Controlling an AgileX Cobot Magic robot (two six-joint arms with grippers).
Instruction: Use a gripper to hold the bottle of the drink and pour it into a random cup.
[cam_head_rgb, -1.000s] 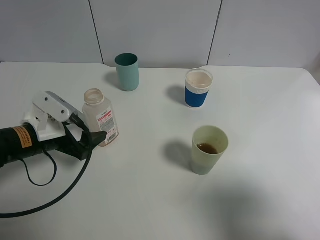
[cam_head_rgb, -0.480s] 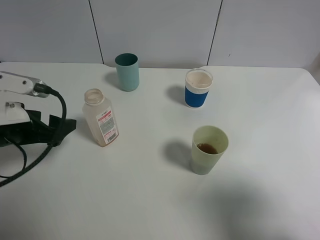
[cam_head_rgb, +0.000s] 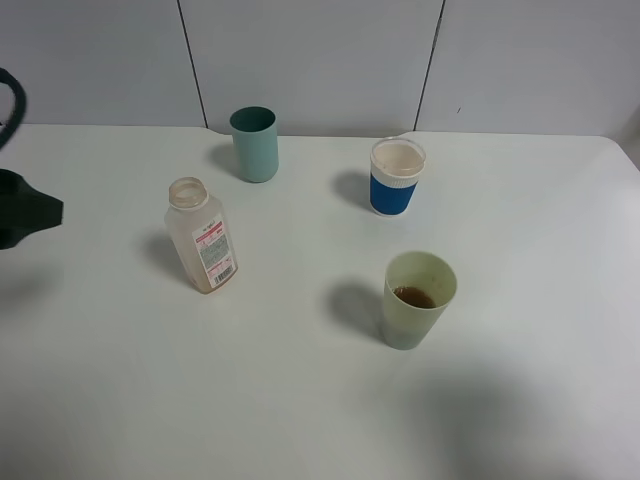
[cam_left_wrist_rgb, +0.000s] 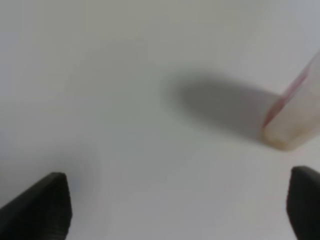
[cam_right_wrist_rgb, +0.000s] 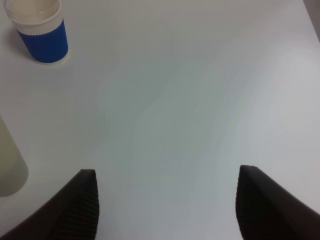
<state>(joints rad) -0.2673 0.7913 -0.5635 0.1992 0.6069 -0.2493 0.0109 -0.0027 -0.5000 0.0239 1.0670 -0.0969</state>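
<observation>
Bottle (cam_head_rgb: 201, 236) stands empty, drink (cam_head_rgb: 414, 296) sits in the cup (cam_head_rgb: 418, 298); both grippers (cam_left_wrist_rgb: 175, 200) gape, holding nothing; pouring looks done.

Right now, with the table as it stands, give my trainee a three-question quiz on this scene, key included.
1. True or false: the small clear square-sided plastic bottle with the red-and-white label stands upright, uncapped, with nothing gripping it.
2. Which cup holds the brown tea-like liquid? A: the teal plastic cup; B: the white cup with the blue sleeve; C: the pale yellowish-green plastic tumbler.
3. Fill in: in the left wrist view, the left gripper shows its dark fingers standing ____, with only white table between them.

Key: 1 true; 2 C; 3 apart.
</observation>
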